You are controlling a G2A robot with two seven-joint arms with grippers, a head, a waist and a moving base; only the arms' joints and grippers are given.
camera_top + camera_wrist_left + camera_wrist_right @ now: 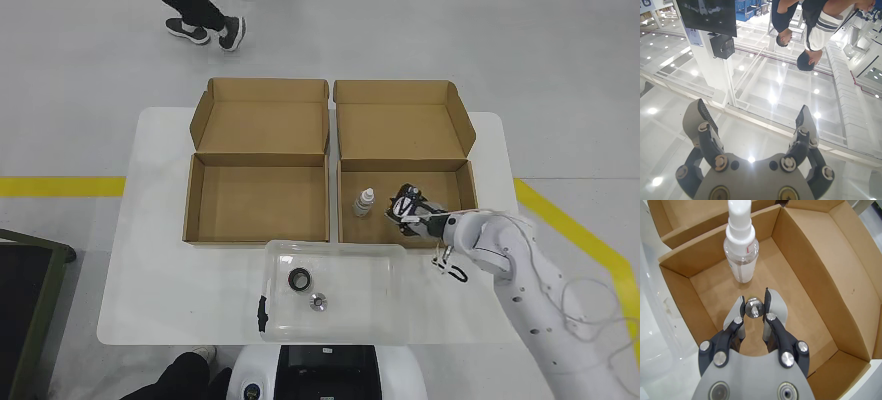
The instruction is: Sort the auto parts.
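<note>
**Top view.** Your right pincer point(405, 206) sits inside the right cardboard box point(470, 195), above its floor. A spray bottle point(363, 203) stands just beside it, on the side toward the left cardboard box point(258, 205). Behind the pincer, back toward the robot, a clear plastic tray point(370, 290) holds a black ring bearing point(299, 280) and a small metal part point(318, 301), both well apart from the pincer. Everything rests on the white table point(150, 250).

**Left wrist view.** Your left pincer point(751, 111) is spread wide, grasps nothing, and points up at the ceiling. The right arm is therefore the nearer one for the coming move.

**Right wrist view.** The right pincer point(754, 306) is clenched on a round metal part point(753, 310), with its pads on opposite sides of the rim. The part's short stud runs along the pincer's own axis, pointing back toward the wrist. The bare cardboard floor lies straight beyond the fingertips; you cannot tell whether the part touches it. The upright bottle point(741, 251) stands ahead of the fingertips, near but apart. The release probably calls only for opening the jaws. The roomier floor lies away from the bottle, which looks easy to tip.
</note>
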